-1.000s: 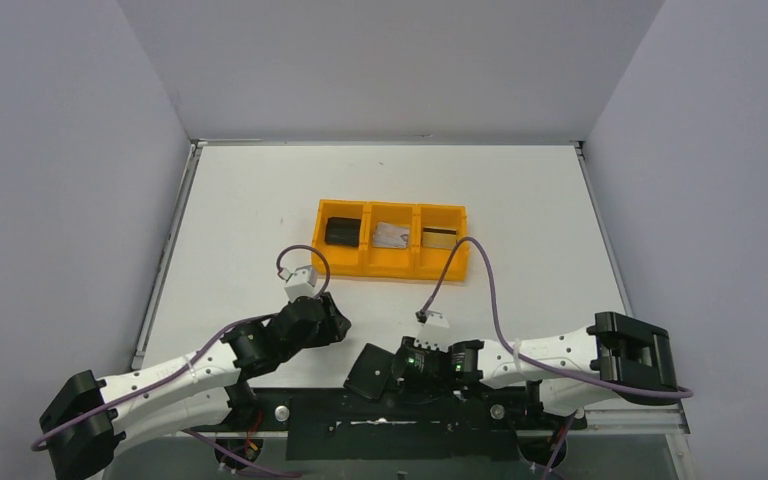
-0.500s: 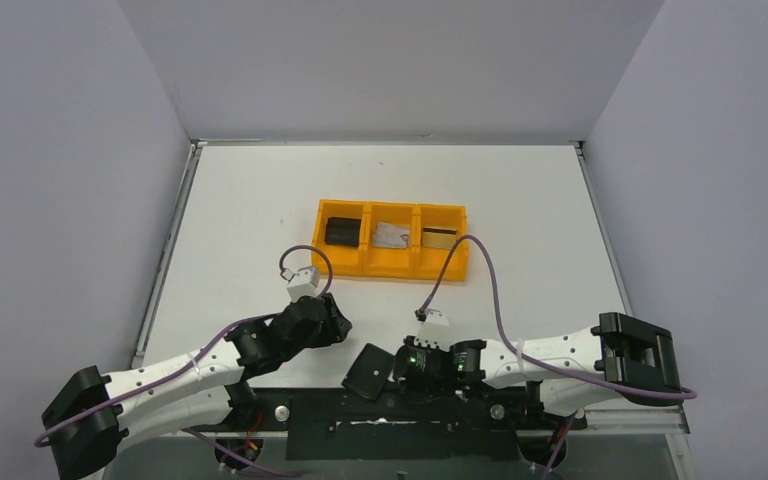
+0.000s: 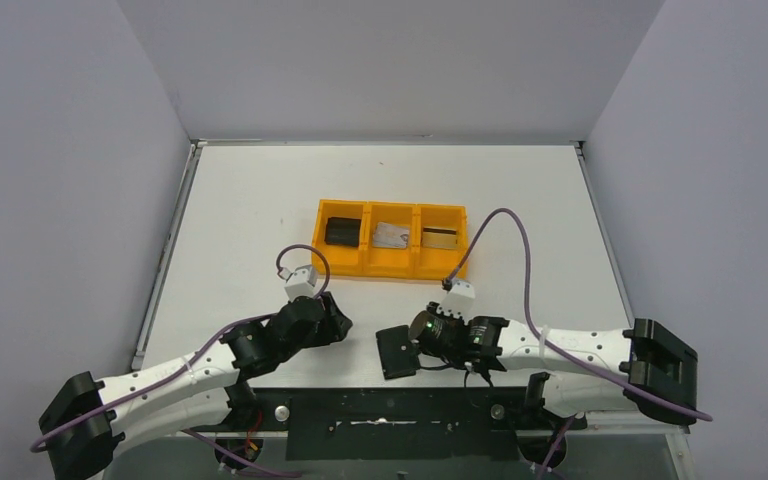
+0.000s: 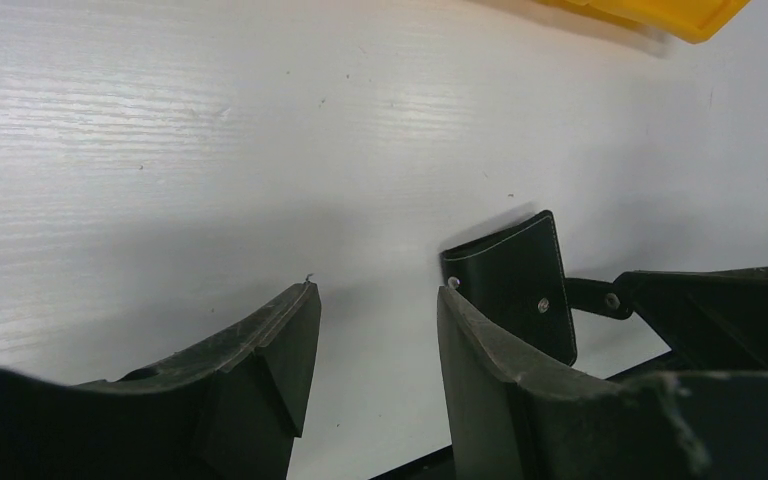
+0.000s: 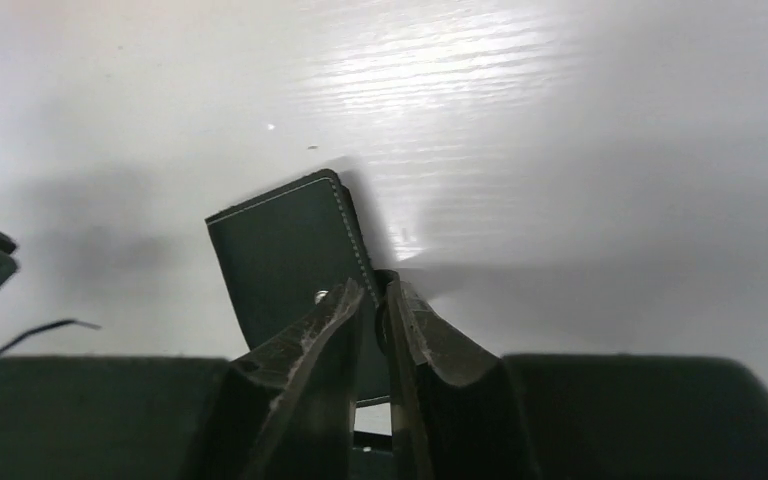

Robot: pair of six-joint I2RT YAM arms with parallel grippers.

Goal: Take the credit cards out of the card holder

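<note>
**Right gripper pinches the closed card holder by its tab; both cards lie in the tray**

In the top view we see the card holder (image 3: 396,352) folded shut on the white table (image 3: 250,200), near its front edge, at 6 o'clock from the orange tray (image 3: 392,268); the right gripper (image 3: 417,346) meets it from 3 o'clock. In the right wrist view the fingers (image 5: 310,335) are pressed almost together on the small black tab at the holder's edge, so we call it a pinch on the card holder; whether the holder lies flat or is tipped up we cannot tell.

The left gripper (image 3: 338,326) sits at 9 o'clock from the holder, a little apart; in its own view its fingers (image 4: 270,350) stand spread with only bare table between them, the holder just past the right finger.

In the tray, the silvery-grey card (image 3: 391,236) lies in the middle compartment; the gold card (image 3: 439,237) lies in the compartment at 3 o'clock from it; a black block (image 3: 341,231) fills the one at 9 o'clock.
</note>
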